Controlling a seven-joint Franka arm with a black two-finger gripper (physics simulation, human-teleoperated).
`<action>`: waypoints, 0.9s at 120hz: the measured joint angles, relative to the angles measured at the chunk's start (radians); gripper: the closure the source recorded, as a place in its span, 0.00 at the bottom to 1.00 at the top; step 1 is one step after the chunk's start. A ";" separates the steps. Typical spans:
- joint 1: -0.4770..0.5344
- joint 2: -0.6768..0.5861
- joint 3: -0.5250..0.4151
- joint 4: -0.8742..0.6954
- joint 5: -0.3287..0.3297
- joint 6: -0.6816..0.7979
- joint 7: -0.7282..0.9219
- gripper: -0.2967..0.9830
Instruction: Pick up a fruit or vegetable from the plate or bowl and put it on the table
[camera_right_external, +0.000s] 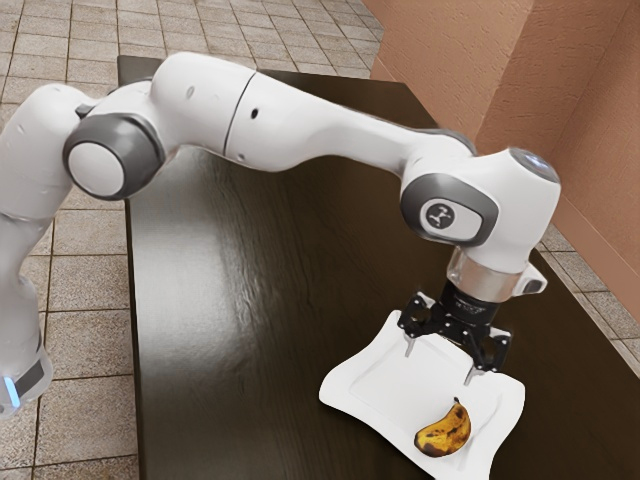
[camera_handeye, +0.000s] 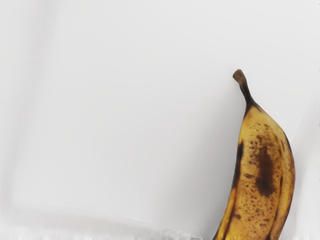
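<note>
If I lowered the end effector (camera_right_external: 438, 366) straight down, I'd likely miss the banana (camera_right_external: 445, 432) and knock the white plate (camera_right_external: 378, 386), since the fruit lies on it off to one side of my fingers, which hang wide apart, holding and touching nothing.
</note>
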 joint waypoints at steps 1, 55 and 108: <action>-0.001 0.001 0.000 0.000 0.001 0.001 -0.001 0.24; -0.031 0.007 -0.002 -0.073 0.004 0.073 -0.005 0.24; -0.041 0.010 0.000 -0.111 0.053 0.136 0.025 0.24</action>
